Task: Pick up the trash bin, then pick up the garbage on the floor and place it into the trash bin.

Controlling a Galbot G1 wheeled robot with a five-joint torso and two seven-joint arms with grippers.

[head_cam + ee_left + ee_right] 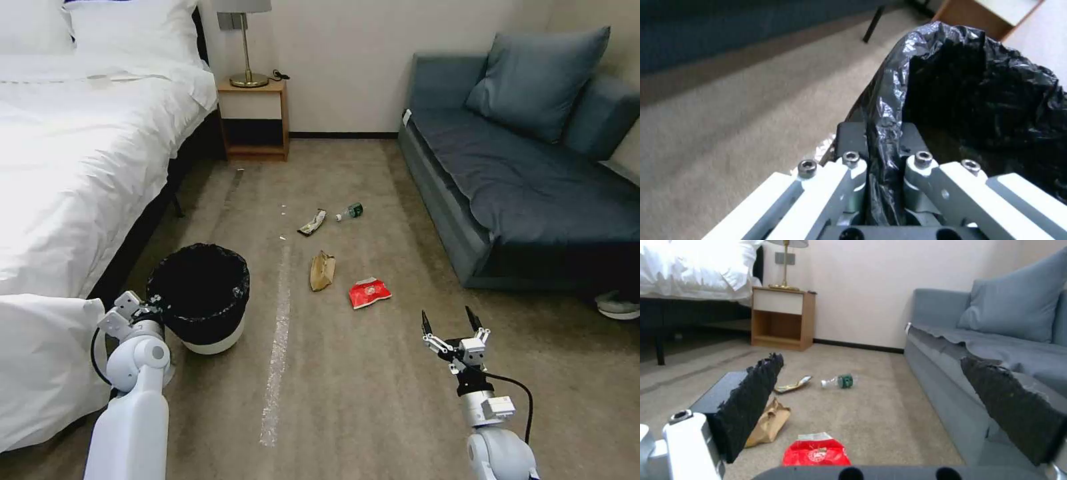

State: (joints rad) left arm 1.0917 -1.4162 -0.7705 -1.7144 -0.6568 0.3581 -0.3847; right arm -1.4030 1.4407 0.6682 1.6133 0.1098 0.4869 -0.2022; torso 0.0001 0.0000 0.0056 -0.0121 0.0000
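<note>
Your left gripper (882,146) pinches the trash bin (200,293) by its liner rim; its inside looks dark. Your right gripper (452,323) hangs spread wide near the red snack packet (369,292).

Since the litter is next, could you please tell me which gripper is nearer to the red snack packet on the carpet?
Right. The right gripper, open, hovers just short of the red snack packet. The left gripper is farther away, shut on the rim of the white, black-lined trash bin.
</note>
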